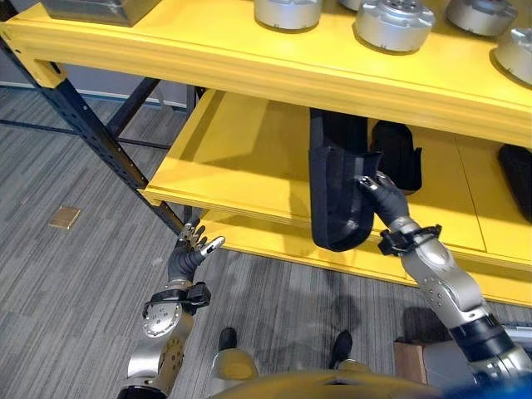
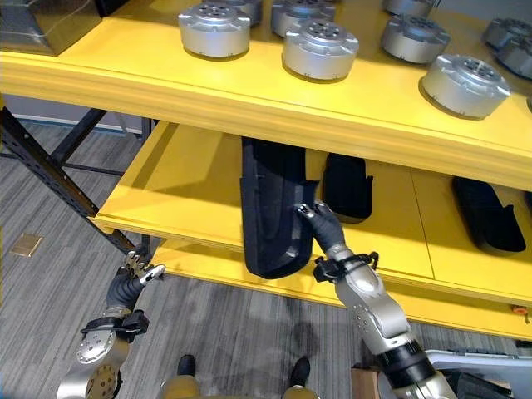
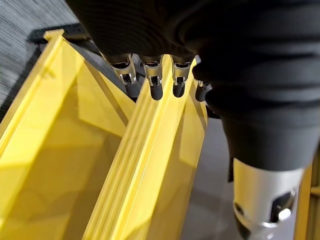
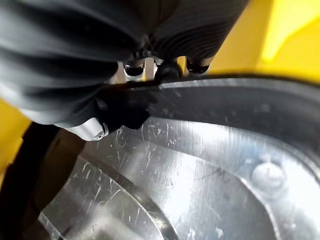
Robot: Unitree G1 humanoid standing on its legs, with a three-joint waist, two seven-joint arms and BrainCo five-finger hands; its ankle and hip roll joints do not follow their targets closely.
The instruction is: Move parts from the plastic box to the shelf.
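Note:
A long black shell-shaped part (image 1: 337,195) is held up over the middle yellow shelf (image 1: 241,158), its near end overhanging the shelf's front edge. My right hand (image 1: 384,198) is shut on that part's right rim. In the right wrist view the thumb (image 4: 122,112) and fingers pinch the dark rim over a scratched silver inner face (image 4: 210,165). My left hand (image 1: 189,253) hangs open and holds nothing, low at the left beside the bottom shelf's corner; its fingers (image 3: 152,80) point at a yellow shelf edge.
Several round silver parts (image 2: 320,48) stand on the top shelf (image 1: 208,41), with a grey metal box (image 1: 100,8) at its left end. Two more black parts (image 2: 347,187) (image 2: 486,214) lie further right on the middle shelf. A dark rack upright (image 1: 91,125) slants at the left.

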